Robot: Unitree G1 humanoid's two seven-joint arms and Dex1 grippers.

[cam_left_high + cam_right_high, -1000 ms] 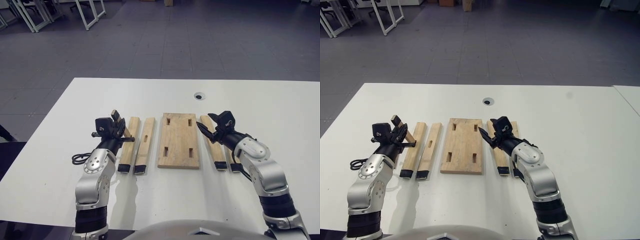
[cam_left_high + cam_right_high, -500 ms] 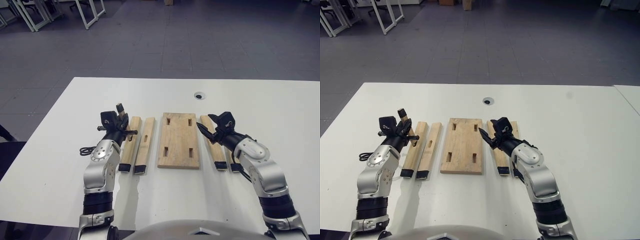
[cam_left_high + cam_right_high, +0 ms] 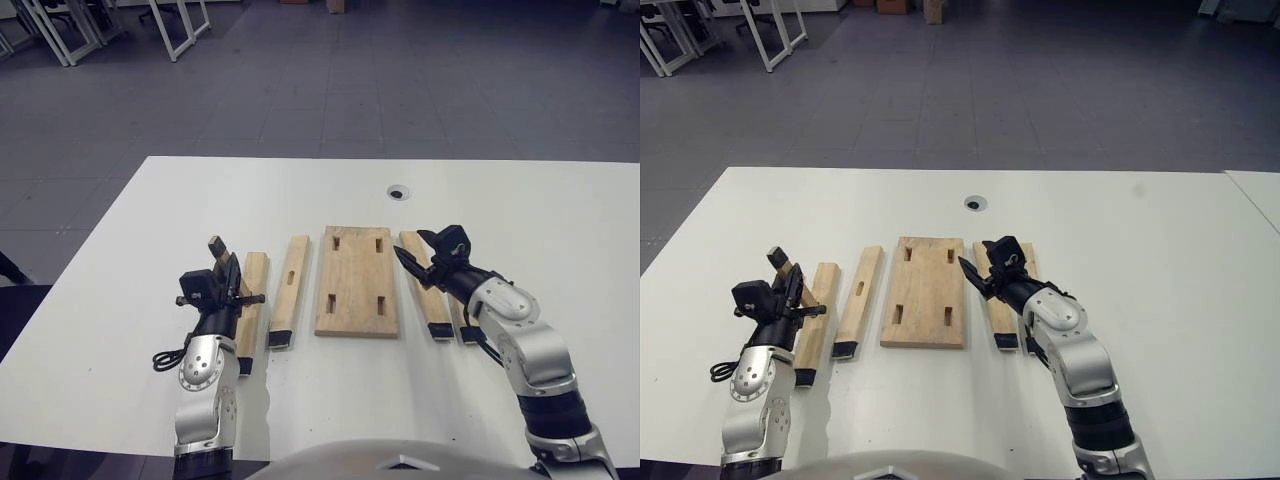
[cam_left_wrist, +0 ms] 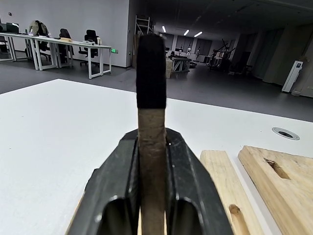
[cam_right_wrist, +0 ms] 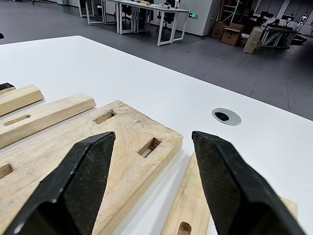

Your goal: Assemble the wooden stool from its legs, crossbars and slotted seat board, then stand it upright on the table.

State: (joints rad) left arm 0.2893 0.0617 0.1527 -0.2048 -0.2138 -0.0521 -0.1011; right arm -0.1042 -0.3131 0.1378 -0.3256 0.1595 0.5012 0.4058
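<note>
Seat board (image 3: 357,280) lies flat midway between the table's (image 3: 560,230) left and right edges, with loose legs (image 3: 289,290) on either side. Left wrist view: left gripper (image 4: 152,147) is clamped on a black-tipped crossbar (image 4: 150,117) that tilts up off the table. Right wrist view: right gripper (image 5: 152,139), fingers (image 5: 83,171) apart, hovers over the seat board's right edge and the neighbouring leg (image 5: 188,210).

Lower end of held wooden piece (image 4: 150,117) hidden between the left gripper (image 4: 152,147) fingers and cut by the frame edge. Part of leftmost leg (image 3: 256,272) under left arm (image 3: 205,365). The outer right leg (image 3: 467,334) mostly behind right arm (image 3: 520,340), slots unreadable. The seat board (image 5: 127,127) cut off at frame edge, partly behind right gripper (image 5: 152,136)
</note>
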